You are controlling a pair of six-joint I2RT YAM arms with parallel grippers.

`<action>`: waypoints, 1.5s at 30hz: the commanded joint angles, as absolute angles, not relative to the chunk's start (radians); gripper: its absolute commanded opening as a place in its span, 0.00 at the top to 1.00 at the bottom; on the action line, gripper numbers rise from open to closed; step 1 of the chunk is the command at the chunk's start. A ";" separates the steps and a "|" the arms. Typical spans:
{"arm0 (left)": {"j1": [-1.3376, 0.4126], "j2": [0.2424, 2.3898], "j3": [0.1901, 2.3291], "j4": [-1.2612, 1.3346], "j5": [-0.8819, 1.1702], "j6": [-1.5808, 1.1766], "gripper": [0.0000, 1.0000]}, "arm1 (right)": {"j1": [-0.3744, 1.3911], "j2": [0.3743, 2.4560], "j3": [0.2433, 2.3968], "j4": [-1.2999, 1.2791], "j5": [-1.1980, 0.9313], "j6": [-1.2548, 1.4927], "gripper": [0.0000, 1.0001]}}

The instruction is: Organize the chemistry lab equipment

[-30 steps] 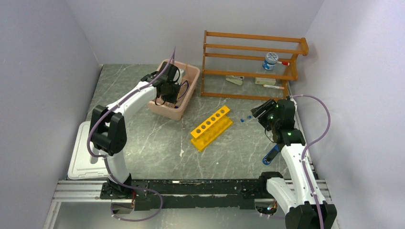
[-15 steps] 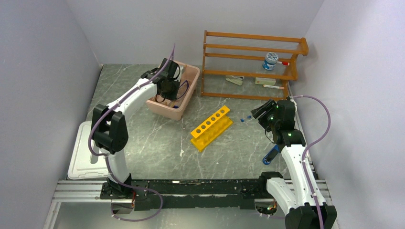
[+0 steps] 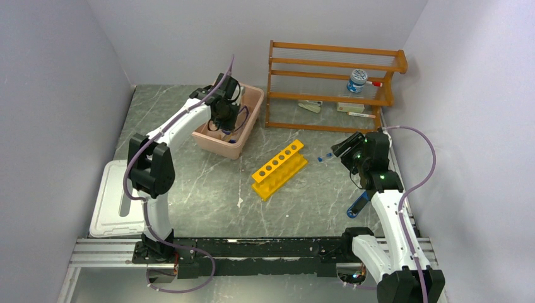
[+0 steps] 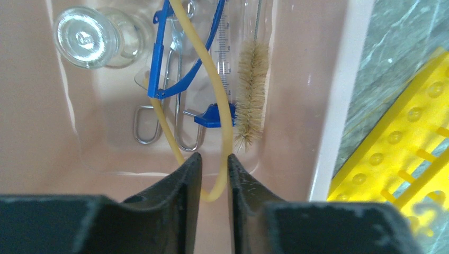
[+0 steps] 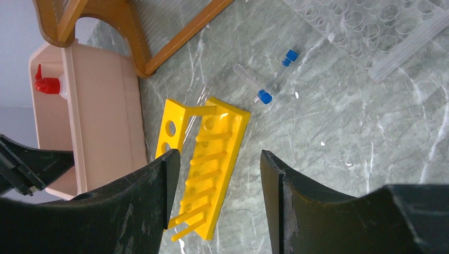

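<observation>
My left gripper [image 3: 223,120] [image 4: 212,159] hangs inside the pink tub [image 3: 252,95] with its jaws nearly closed on the bottom bend of the tan tubing [image 4: 204,58]. Under the tubing lie blue-framed goggles [image 4: 158,58], metal tongs [image 4: 145,124], a clear beaker [image 4: 87,37] and a bristle brush [image 4: 251,90]. The red-capped squeeze bottle [image 5: 46,84] shows at the tub's edge. My right gripper [image 3: 340,148] [image 5: 219,159] is open and empty above the table. The yellow holed rack [image 3: 279,168] [image 5: 206,153] and two blue-capped tubes [image 3: 325,156] [image 5: 265,87] lie below it.
The wooden shelf rack [image 3: 334,82] stands at the back right with a red-tipped bottle [image 3: 359,80] and small items on it. A white lid [image 3: 113,202] lies at the near left. A clear rack with round holes lies by the shelf.
My left gripper has moved farther back and over the inside of the pink tub. The right arm has not moved.
</observation>
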State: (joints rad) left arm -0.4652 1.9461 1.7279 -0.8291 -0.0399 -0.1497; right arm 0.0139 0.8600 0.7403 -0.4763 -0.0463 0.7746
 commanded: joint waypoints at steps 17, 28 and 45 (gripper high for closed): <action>-0.456 1.542 1.633 -0.638 0.245 -0.149 0.32 | 0.006 0.934 0.857 -0.525 0.026 0.618 0.39; -0.457 1.208 1.231 -0.328 0.445 -0.264 0.33 | 0.006 1.055 0.888 -0.552 -0.019 0.473 0.39; -0.668 1.150 1.010 -0.259 0.317 -0.346 0.30 | 0.129 1.266 0.987 -0.579 0.091 0.431 0.39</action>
State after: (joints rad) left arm -0.6201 1.1236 1.0046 -0.3176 0.3885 -0.3470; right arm 0.0883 1.2449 0.9077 -0.5713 -0.0021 0.4526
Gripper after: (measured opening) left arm 0.692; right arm 0.610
